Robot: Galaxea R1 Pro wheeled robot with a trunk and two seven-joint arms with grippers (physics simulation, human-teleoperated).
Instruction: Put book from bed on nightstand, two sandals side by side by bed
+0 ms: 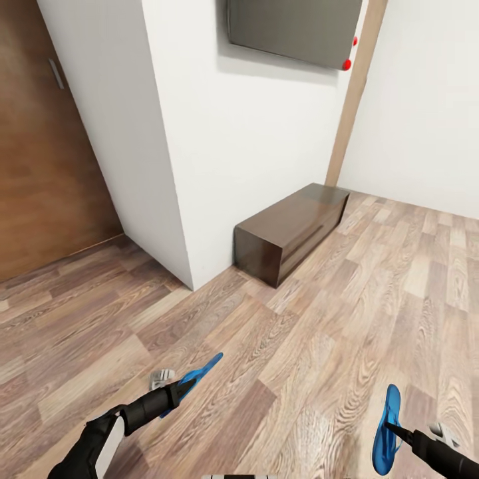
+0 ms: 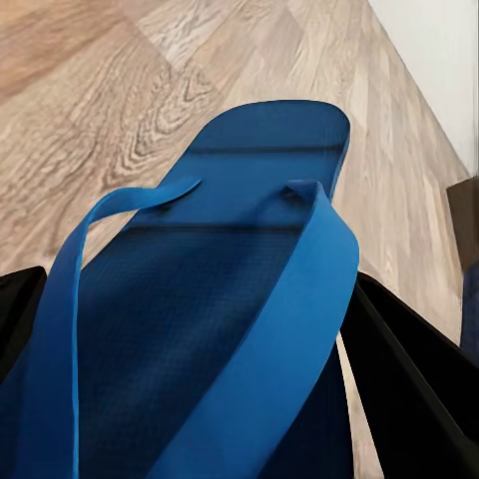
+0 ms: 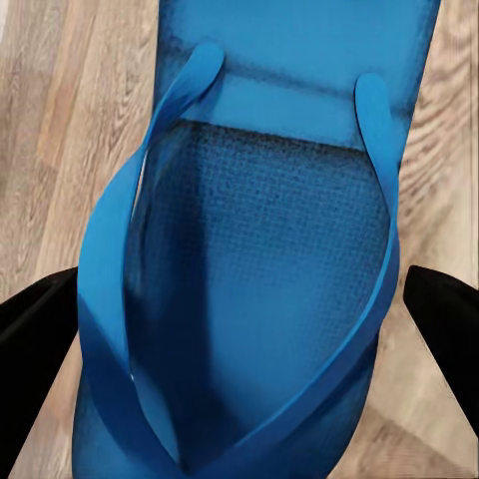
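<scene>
Low cabinet (image 1: 293, 229) sits on the floor (image 1: 299, 346) against the wall (image 1: 253, 153), w/ a door (image 1: 46, 146) far to its left and a screen (image 1: 293, 30) on the wall above it; nearer, left hand (image 1: 178, 391) holds one sandal (image 1: 198, 376) & right hand (image 1: 392, 429) the other sandal (image 1: 386, 432).

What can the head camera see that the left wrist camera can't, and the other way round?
Head view alone: the long low dark-brown cabinet against the white wall, a tan door, and the right gripper holding the second sandal. Left wrist view alone: the straps and textured footbed of the first sandal, close up. Both share that sandal, held by the left gripper, and the wood-plank floor.
</scene>
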